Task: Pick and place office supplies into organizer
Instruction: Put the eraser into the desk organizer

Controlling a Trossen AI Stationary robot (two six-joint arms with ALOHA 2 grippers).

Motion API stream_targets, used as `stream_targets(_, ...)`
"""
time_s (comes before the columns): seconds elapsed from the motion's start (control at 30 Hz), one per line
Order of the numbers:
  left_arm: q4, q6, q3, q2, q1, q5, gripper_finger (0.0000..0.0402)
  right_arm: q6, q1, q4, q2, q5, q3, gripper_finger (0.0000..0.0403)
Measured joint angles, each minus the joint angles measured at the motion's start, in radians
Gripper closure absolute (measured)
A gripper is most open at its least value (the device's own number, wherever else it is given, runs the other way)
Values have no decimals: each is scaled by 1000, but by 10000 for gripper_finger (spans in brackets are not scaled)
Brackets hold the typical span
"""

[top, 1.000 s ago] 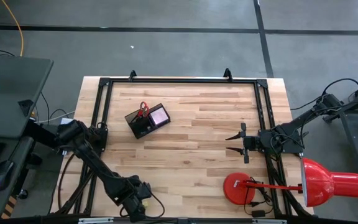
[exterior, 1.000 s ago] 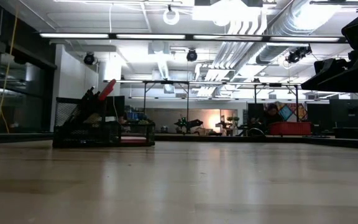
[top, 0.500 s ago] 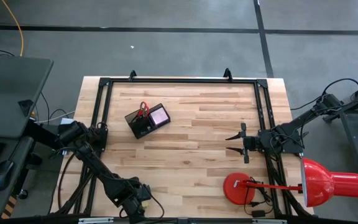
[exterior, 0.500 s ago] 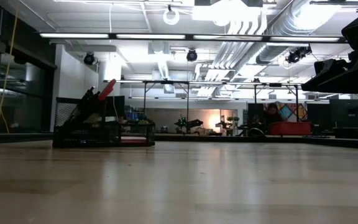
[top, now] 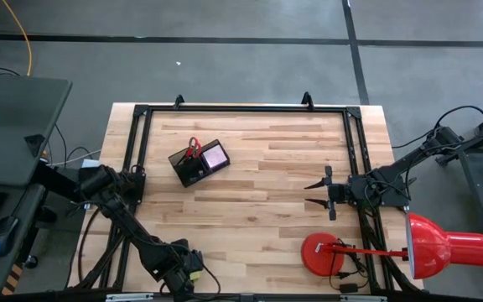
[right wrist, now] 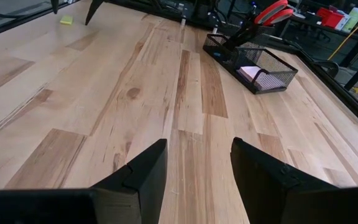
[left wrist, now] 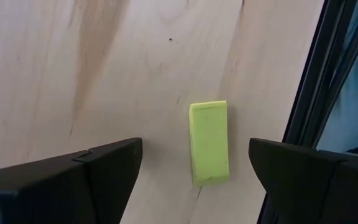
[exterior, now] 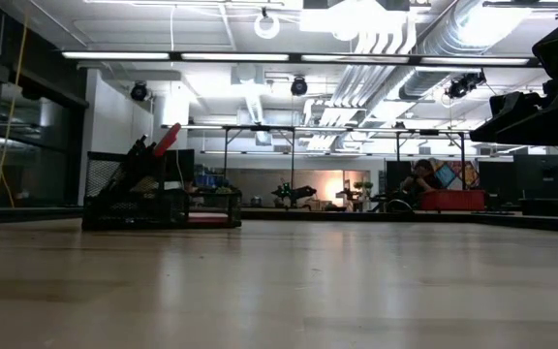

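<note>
Since a second ago the left arm has drawn slightly nearer the counter's front-left edge; the organizer and right arm have not shifted. The pale plank counter stands in a large hall where a person sits far off. The left tool hangs, fingers apart, over a small yellow-green eraser lying flat just beside the black frame rail. The black mesh organizer holds red-handled scissors and a pink note pad. The right tool, fingers spread and empty, hovers at the right edge, near a red lamp. The middle planks lie open.
</note>
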Motion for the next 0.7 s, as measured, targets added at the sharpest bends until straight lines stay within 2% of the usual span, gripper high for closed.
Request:
stream_targets(0.3, -20, 32, 2, 18, -4, -68, 135, 0, 0, 0, 0, 0, 0, 233)
stream_targets(0.57, -24, 85, -3, 27, -8, -192, 163, 0, 0, 0, 0, 0, 0, 233)
stream_targets(0.7, -24, 88, -4, 28, -13, -217, 176, 0, 0, 0, 0, 0, 0, 233)
